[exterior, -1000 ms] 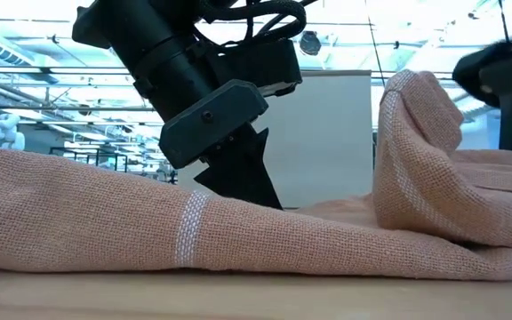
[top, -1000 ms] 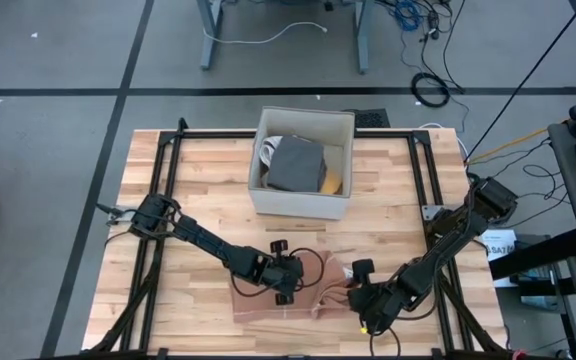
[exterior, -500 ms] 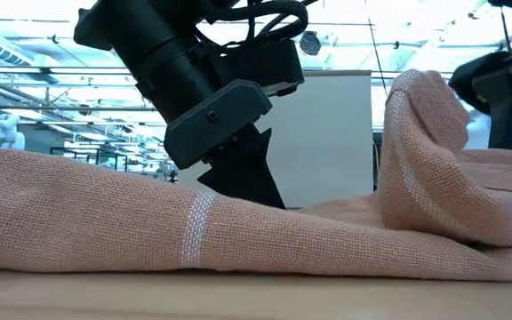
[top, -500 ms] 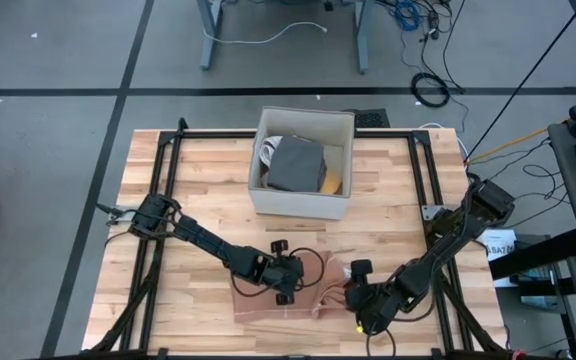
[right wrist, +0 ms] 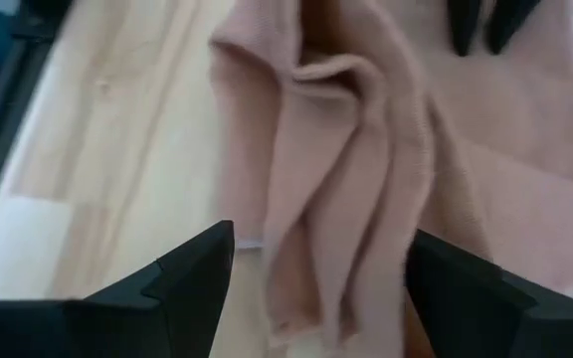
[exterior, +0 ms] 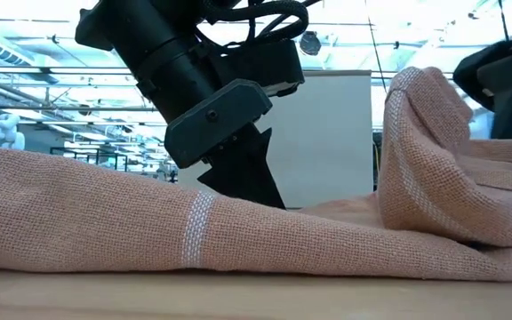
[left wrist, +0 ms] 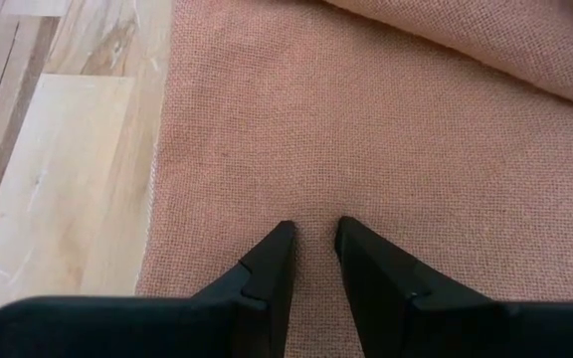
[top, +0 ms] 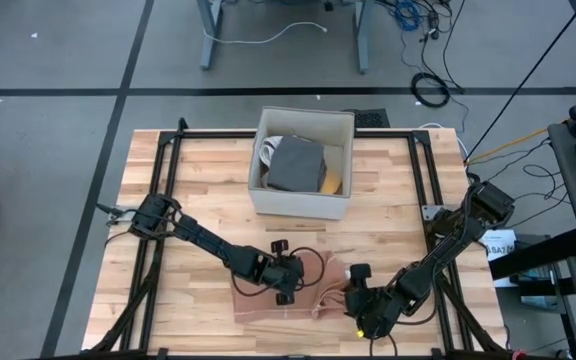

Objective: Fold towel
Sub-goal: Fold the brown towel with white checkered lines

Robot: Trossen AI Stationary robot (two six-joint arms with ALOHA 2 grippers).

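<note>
Pink towel [top: 293, 295] lies low and centre in the high view on the wooden surface [top: 198, 190], its long axis running left to right. The left claw [left wrist: 311, 239], fingers narrow with only a slit between them, presses tips down on the flat cloth, probably to pin it. The right claw [right wrist: 316, 264] stands wide around the bunched right edge, seemingly ready to grip.
</note>
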